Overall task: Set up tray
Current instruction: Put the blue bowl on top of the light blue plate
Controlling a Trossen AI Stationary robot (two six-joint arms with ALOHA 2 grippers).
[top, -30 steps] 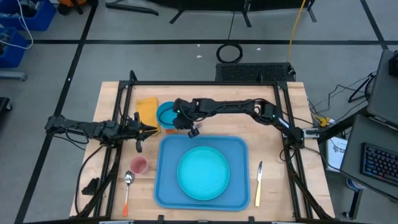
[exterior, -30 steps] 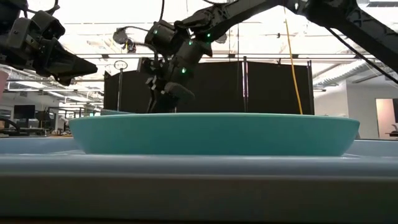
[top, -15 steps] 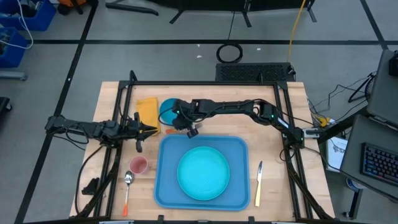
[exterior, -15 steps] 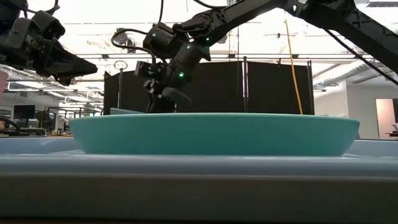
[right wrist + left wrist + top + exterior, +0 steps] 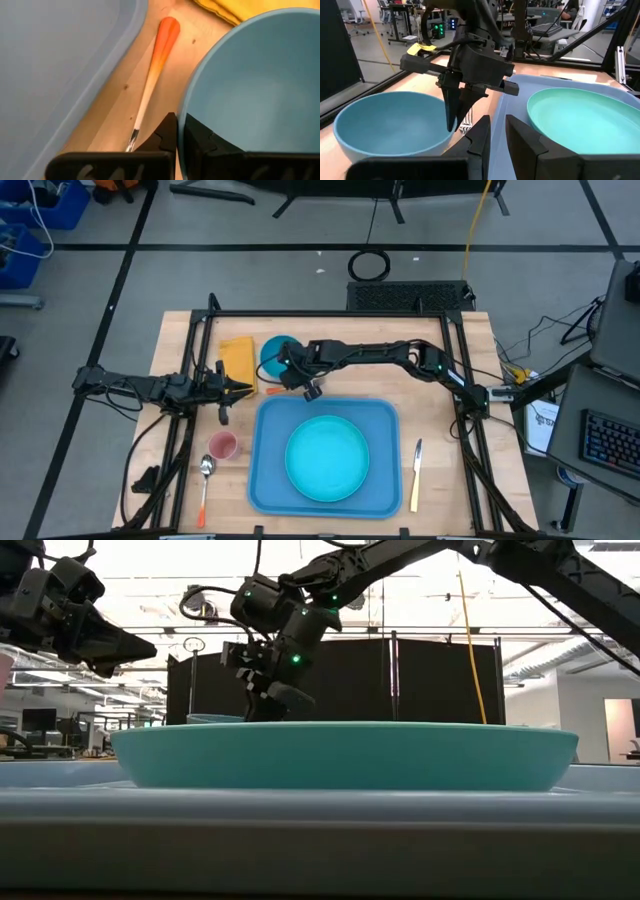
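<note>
The large blue tray (image 5: 262, 480) lies at the table's near middle, and the round turquoise plate (image 5: 327, 457) rests flat on it. A small blue bowl (image 5: 275, 350) sits beyond the tray's far left corner, beside a yellow cloth (image 5: 237, 357). My right gripper (image 5: 293, 372) reaches in from the right and is shut on the bowl's rim. My left gripper (image 5: 246, 390) waits level, left of the bowl, its fingers (image 5: 482, 132) a narrow gap apart and touching nothing. Whether the bowl's base is on the table, I cannot tell. My right gripper pinches the bowl's rim (image 5: 183, 116) on the side nearest the tray, with one finger (image 5: 202, 142) inside the bowl and one finger (image 5: 167, 132) outside. The fingers come from above, pointing down (image 5: 454, 107). The bowl stays upright, mouth up.
A fork with an orange handle (image 5: 157, 55) lies on the wood between bowl and tray. A pink cup (image 5: 222, 445) and a spoon (image 5: 205, 472) lie left of the tray, a knife (image 5: 416, 476) right of it. Dark frame bars edge the table.
The right gripper, holding the rim, has carried the bowl a short way toward the table's far edge and to the right. In the low view the bowl's rim now shows more above the plate's edge. The left arm has kept still.
</note>
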